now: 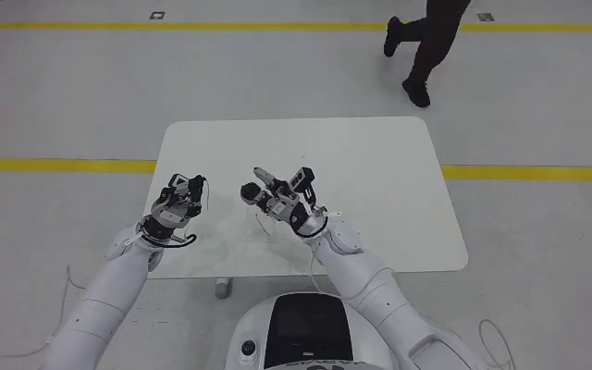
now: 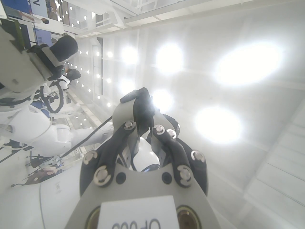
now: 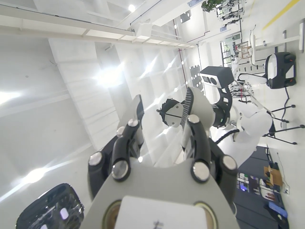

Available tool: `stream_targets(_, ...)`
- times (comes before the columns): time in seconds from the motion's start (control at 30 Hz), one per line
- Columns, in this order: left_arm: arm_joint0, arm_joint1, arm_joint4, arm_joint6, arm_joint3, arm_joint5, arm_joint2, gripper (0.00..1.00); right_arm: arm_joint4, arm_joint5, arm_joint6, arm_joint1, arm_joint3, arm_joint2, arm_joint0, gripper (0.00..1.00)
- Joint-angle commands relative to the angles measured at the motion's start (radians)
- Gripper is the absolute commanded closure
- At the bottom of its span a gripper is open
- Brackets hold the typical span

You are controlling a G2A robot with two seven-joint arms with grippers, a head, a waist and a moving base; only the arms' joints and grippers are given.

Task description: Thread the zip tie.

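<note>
Left wrist view: the zip tie [image 2: 85, 137], a thin dark strip, slants out from the left gripper [image 2: 140, 96], whose fingers are pressed together on one end of it. The strip's far end hangs free in the air. In the right wrist view, the right gripper [image 3: 164, 96] has its fingers spread wide apart and faces the left one, which appears through the gap. Seen from the top, both are raised over the near half of the white table [image 1: 388, 148], near each other but not touching.
</note>
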Motion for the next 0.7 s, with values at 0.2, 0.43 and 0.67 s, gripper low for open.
stream_targets(0.2,0.0,0.0,0.0,0.0,0.0,0.0,0.0,1.0,-0.339,-0.055,-0.177,0.029,-0.098,0.022,-0.014,0.0)
stream_targets(0.43,0.0,0.0,0.0,0.0,0.0,0.0,0.0,1.0,-0.611,-0.055,-0.283,0.071,-0.335,0.109,-0.119,0.0)
stream_targets(0.67,0.0,0.0,0.0,0.0,0.0,0.0,0.0,1.0,-0.639,-0.049,-0.275,0.081,-0.38,0.135,-0.131,0.0)
